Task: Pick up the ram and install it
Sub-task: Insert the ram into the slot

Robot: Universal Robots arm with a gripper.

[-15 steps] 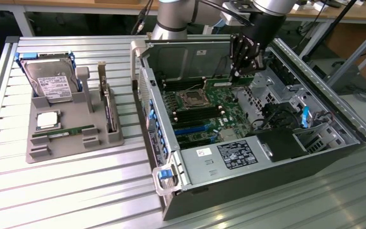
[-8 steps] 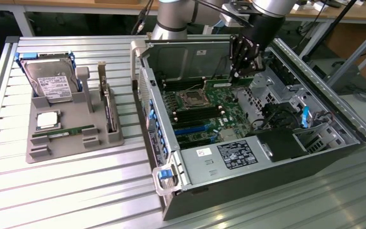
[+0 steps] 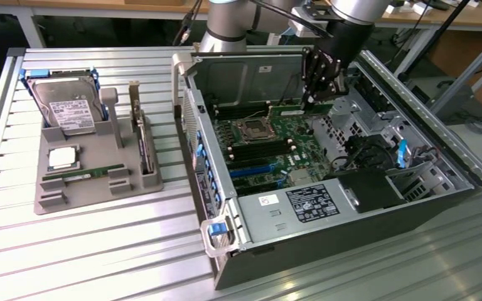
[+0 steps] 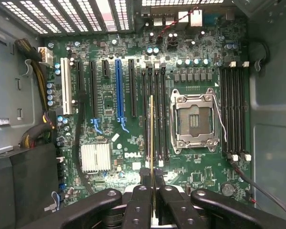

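Our gripper (image 4: 152,191) pinches the ram (image 4: 152,138) edge-on above the motherboard (image 4: 109,102). Its long axis seems to run along the memory slots (image 4: 155,112) directly beneath

A robotics lab: slatted aluminium bench (image 3: 82,251), open computer case (image 3: 325,238), grey parts fixture (image 3: 98,163), wooden desks behind.

The long, thin green circuit-board ram stick (image 3: 301,110) shows in the exterior view as little more than a strip, its upper edge partly hidden behind the black gripper (image 3: 321,94); its chips are too small to tell. In the wrist view it appears edge-on (image 4: 152,143), its faces unseen, and the picture's edge cuts off the gripper's black fingers (image 4: 138,210).
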